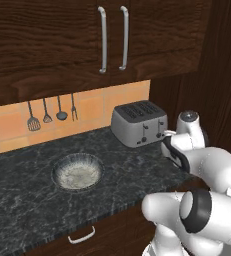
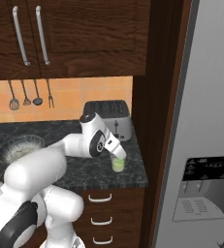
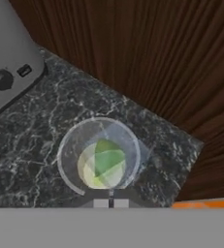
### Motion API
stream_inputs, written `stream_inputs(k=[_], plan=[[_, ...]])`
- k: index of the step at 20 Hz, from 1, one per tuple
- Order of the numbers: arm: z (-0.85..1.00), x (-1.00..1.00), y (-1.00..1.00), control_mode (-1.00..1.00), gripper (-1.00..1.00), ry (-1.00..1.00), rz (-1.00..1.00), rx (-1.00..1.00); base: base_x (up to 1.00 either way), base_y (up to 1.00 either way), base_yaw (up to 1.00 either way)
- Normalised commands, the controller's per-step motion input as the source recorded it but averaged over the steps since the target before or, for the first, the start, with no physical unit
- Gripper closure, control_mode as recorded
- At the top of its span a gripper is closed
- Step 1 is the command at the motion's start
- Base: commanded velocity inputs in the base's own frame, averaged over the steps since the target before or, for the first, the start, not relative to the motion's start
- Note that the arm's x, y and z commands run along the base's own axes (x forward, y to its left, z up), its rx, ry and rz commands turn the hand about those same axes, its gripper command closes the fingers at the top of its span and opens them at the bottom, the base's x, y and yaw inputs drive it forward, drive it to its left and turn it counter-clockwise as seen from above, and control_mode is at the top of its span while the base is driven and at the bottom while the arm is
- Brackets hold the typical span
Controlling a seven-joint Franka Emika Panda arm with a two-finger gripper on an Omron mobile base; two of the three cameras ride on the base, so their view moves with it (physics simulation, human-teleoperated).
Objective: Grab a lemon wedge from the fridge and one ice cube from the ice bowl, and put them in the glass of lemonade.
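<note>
The glass of lemonade (image 2: 117,163) stands near the right end of the dark counter, in front of the toaster. From above, the hand view shows the round rim of the glass (image 3: 100,156), with the lime-green lemon wedge (image 3: 107,156) inside it over pale liquid. My gripper (image 2: 119,155) hangs just over the glass, pointing down. Its fingertips (image 3: 111,203) are shut at the near rim, and the wedge lies apart from them. The ice bowl (image 1: 78,172) with whitish contents sits at the counter's left (image 2: 17,147). The grey fridge (image 2: 205,121) stands to the right, doors closed.
A silver toaster (image 1: 139,122) stands behind the glass against the tiled wall (image 2: 108,114). A dark wooden panel (image 3: 157,58) rises close beside the glass, between counter and fridge. Wall cabinets (image 1: 112,35) hang overhead and utensils (image 1: 52,112) on the tiles. Drawers (image 2: 101,208) lie below.
</note>
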Motion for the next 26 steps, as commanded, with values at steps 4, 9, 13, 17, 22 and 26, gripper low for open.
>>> stream_inputs(k=[4, 9, 13, 17, 22, 26], plan=[[-0.27, 0.21, -0.01, -1.00, 1.00, 0.01, -0.07, 0.06, 0.00, 0.00, 0.00], [-0.34, 0.04, -0.07, -1.00, 1.00, 0.00, -0.07, 0.08, 0.00, 0.00, 0.00], [-0.21, 0.06, -0.04, -1.00, 1.00, 0.00, -0.07, 0.07, 0.00, 0.00, 0.00], [-0.08, 0.09, 0.00, -1.00, 1.00, 0.00, -0.07, 0.04, 0.00, 0.00, 0.00], [0.00, 0.09, 0.00, -1.00, -1.00, 0.00, -0.08, 0.01, 0.00, 0.00, 0.00], [-0.02, 0.07, 0.00, -1.00, -1.00, 0.00, -0.07, 0.01, 0.00, 0.00, 0.00]])
